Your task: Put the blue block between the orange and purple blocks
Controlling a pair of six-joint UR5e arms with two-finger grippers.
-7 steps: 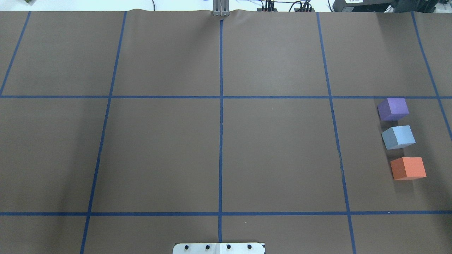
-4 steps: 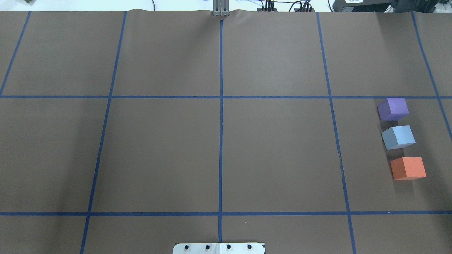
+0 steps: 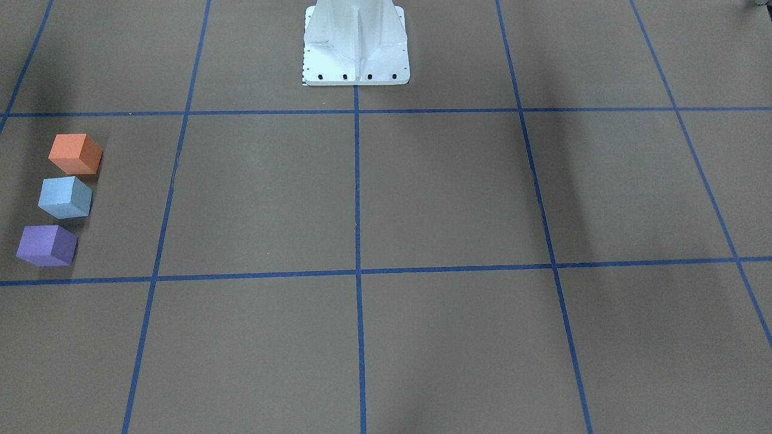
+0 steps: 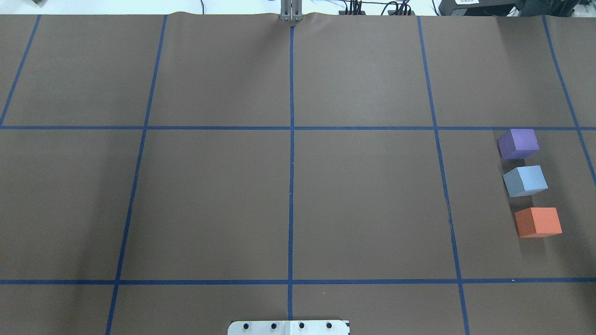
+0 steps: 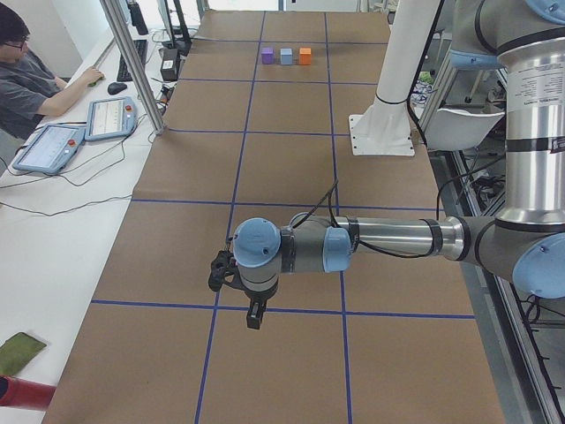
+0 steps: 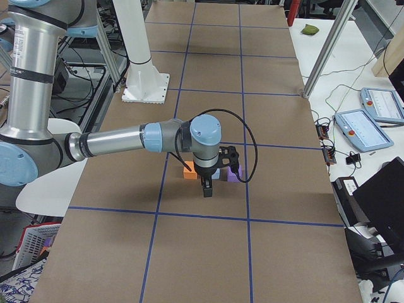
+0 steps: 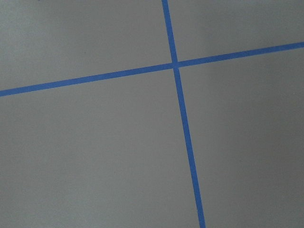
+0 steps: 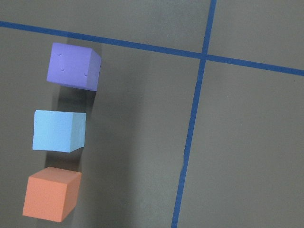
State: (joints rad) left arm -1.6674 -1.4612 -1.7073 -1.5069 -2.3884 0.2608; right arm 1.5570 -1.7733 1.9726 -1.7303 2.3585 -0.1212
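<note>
You have the blue block (image 4: 525,180) on the table between the orange block (image 4: 538,222) and the purple block (image 4: 518,143), with a gap on each side. The right gripper (image 6: 207,187) hangs above that row, clear of it. You cannot tell whether its fingers are spread, nor the left gripper's (image 5: 254,314). The block is a cube with no long axis, turned slightly off the blue tape line (image 4: 437,139).

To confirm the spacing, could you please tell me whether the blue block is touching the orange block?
Apart. The right wrist view shows a clear gap between the blue block and the orange block.
</note>
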